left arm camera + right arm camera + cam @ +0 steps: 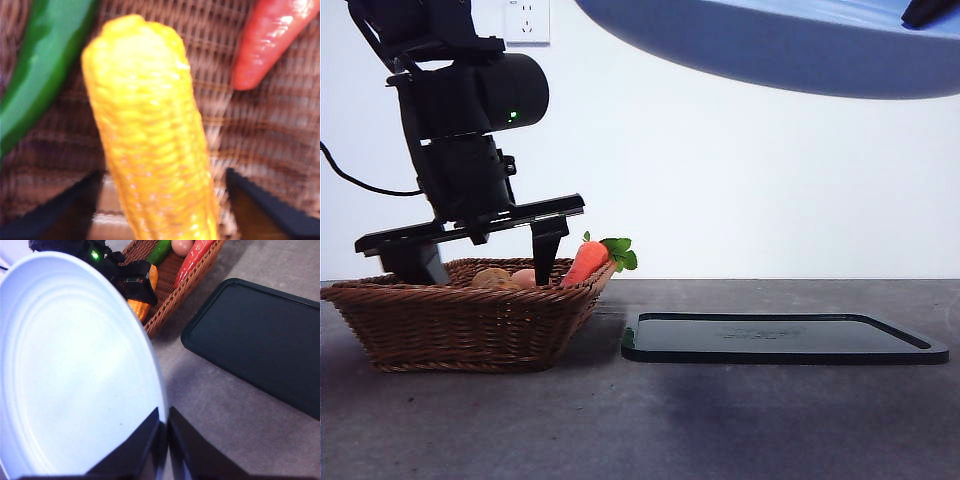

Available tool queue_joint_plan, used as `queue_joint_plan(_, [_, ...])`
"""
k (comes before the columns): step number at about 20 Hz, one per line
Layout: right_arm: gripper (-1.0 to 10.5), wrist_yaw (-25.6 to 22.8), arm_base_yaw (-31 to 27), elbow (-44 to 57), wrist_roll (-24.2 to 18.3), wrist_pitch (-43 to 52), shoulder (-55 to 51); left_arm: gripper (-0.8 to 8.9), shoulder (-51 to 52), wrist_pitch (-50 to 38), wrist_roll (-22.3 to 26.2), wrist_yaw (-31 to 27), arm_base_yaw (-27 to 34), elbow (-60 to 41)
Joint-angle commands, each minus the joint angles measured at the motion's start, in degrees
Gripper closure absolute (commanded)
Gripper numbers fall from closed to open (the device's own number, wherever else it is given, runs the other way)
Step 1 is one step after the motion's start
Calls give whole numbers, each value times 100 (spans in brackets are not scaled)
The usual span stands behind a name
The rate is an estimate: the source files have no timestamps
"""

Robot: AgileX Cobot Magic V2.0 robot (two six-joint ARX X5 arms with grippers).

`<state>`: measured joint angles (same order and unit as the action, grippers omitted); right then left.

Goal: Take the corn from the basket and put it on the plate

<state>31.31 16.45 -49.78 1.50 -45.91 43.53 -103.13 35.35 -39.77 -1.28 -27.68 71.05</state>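
Note:
The corn point(150, 140), a yellow cob, lies in the brown wicker basket point(460, 320) at the table's left. My left gripper point(162, 172) reaches down into the basket and is open, one jaw on each side of the cob with a gap on both sides. From the right wrist view the cob point(140, 307) shows partly under that gripper. The blue plate point(75, 370) hangs high in the air, its underside point(790, 50) at the top of the front view. My right gripper point(164, 415) is shut on the plate's rim.
A flat black tray point(780, 340) lies on the table right of the basket. A carrot point(585, 262) leans on the basket's right rim. A green pepper point(40, 75) and a pinkish egg-shaped item point(181, 246) also lie in the basket.

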Motion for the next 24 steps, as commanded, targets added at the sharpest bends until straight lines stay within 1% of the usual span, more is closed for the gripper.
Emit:
queue_joint_plan(1, [943, 17, 22, -129, -31, 61, 17, 572, -101, -37, -37, 11, -76, 96])
queue_joint_plan(2, [943, 20, 22, -129, -31, 61, 17, 590, -101, -15, -37, 13, -83, 96])
queue_joint_plan(5, [943, -37, 22, -129, -24, 63, 17, 595, 140, 63, 7, 4, -83, 103])
queue_joint_plan(6, [943, -166, 22, -129, -13, 63, 22, 595, 299, 61, 11, -15, -83, 114])
queue_joint_plan(9, [943, -763, 22, -129, 122, 63, 262, 595, 970, 59, 238, -35, -83, 304])
queue_joint_plan(11, [943, -935, 22, -129, 269, 74, 721, 595, 1550, 35, 544, -24, -201, 396])
queue_joint_plan(12, [943, -931, 22, -129, 345, 127, 1023, 595, 1812, -7, 706, 33, -297, 400])
queue_joint_plan(14, [943, -903, 24, -129, 645, 466, 1744, 595, 2260, -24, 1147, 302, -581, 400])
queue_joint_plan(16, [943, -728, 22, -129, 935, 861, 2291, 595, 2343, 4, 1534, 573, -994, 400])
queue_joint_plan(19, [943, -319, 22, -129, 1342, 1329, 2767, 595, 2059, 225, 2205, 619, -1620, 398])
queue_joint_plan(21, [943, -251, 24, -129, 1473, 1443, 2889, 595, 1690, 260, 2485, 616, -1941, 398])
queue_joint_plan(24, [943, -227, 24, -129, 1482, 1412, 2911, 594, 1187, 203, 2734, 605, -2214, 398])
